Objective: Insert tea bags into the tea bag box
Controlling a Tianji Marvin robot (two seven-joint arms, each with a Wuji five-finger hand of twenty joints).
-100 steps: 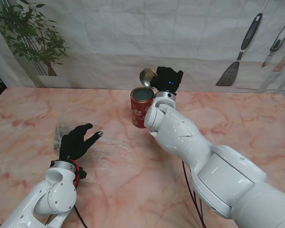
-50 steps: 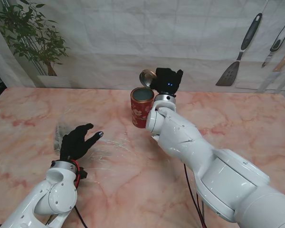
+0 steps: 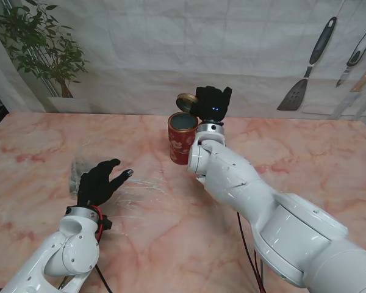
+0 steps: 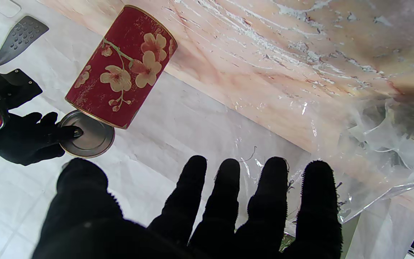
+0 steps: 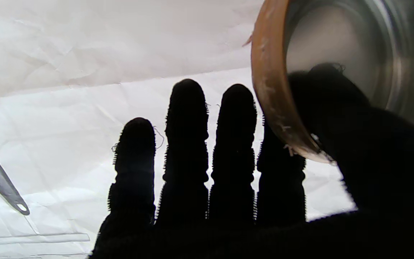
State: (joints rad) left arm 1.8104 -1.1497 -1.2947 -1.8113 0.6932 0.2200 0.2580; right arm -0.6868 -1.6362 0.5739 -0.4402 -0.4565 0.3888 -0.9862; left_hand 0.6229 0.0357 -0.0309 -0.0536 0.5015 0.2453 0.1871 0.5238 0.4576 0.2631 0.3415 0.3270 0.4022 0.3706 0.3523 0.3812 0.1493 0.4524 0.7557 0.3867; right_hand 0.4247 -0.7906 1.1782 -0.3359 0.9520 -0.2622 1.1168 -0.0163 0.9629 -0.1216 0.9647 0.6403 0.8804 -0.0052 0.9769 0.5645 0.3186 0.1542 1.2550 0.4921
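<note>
Up by the far edge of the table point(image 3: 305, 159), the right hand point(image 3: 212, 101) is holding the round metal lid point(image 3: 185, 101) raised in the air, the thumb pressing inside its hollow while the forefinger is backing the gold rim, the other fingers point(image 5: 187, 144) standing straight and apart. That lid is hanging tilted just beyond and slightly above the open mouth of the tea bag box point(image 3: 182, 138), a red cylindrical tin with cream blossoms, which is standing upright on the marble top just to the left of the right forearm, near the middle of the far edge. Toward the near-left corner, the left hand point(image 3: 99, 181) is hovering low with palm down and its fingers point(image 4: 225, 201) spread, gripping nothing. Its fingertips are pointing over a crumpled clear plastic wrapper point(image 4: 383, 151) that is lying on the table top; dark contents are showing through the film, too blurred to identify as tea bags. Beyond the far-left corner a potted plant point(image 3: 39, 46) is standing, and kitchen utensils point(image 3: 311, 64) are hanging on the white backdrop past the far-right corner.
</note>
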